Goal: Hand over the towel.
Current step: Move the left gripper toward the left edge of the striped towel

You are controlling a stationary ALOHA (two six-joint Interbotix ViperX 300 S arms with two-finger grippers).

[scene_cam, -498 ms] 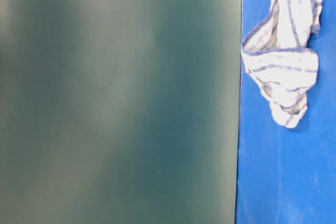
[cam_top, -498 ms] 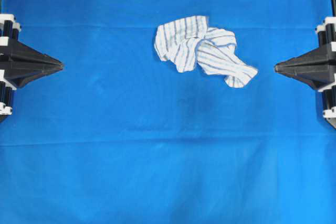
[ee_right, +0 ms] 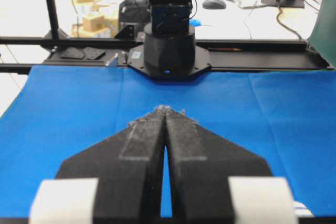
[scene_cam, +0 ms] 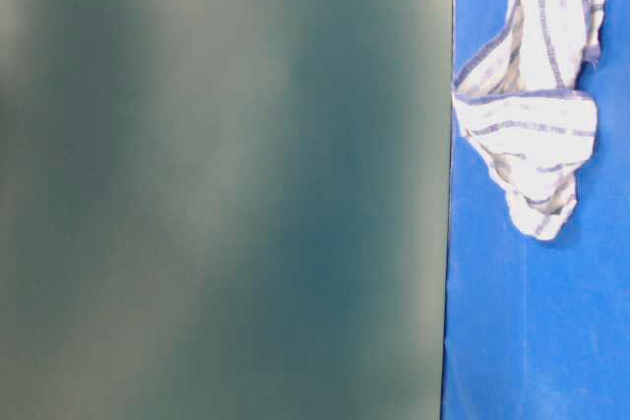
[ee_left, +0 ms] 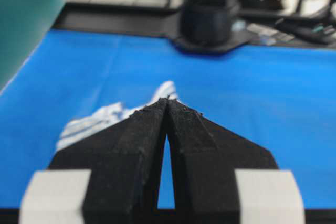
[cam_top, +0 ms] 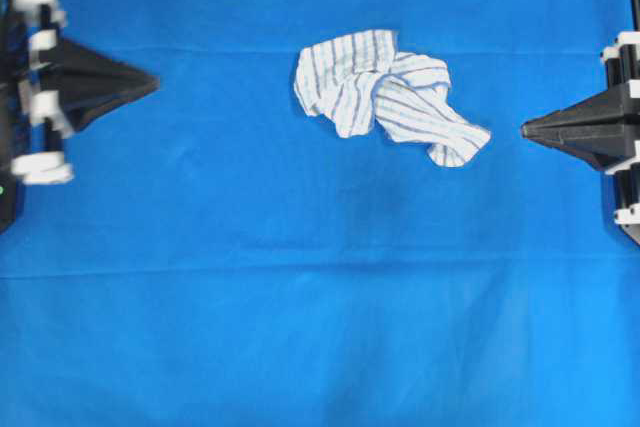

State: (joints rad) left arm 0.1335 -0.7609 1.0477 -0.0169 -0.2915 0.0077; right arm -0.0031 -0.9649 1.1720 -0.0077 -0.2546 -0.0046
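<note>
The towel (cam_top: 385,95), white with thin blue-grey stripes, lies crumpled on the blue cloth at the upper middle of the overhead view. It also shows at the top right of the table-level view (scene_cam: 536,135) and behind my left jaws (ee_left: 100,119). My left gripper (cam_top: 155,81) is shut and empty at the far left, its tips pointing toward the towel and well apart from it. My right gripper (cam_top: 524,129) is shut and empty at the right, a short way from the towel's right end. In the wrist views both the left gripper (ee_left: 167,99) and the right gripper (ee_right: 165,108) have their tips touching.
A large plain blue cloth (cam_top: 320,297) covers the whole table. A blurred dark green panel (scene_cam: 217,184) fills the left of the table-level view. The opposite arm's black base (ee_right: 169,51) stands at the far edge, with desks and clutter behind.
My left gripper has swung up and forward in the overhead view, toward the towel. The right gripper and the towel have not moved.
</note>
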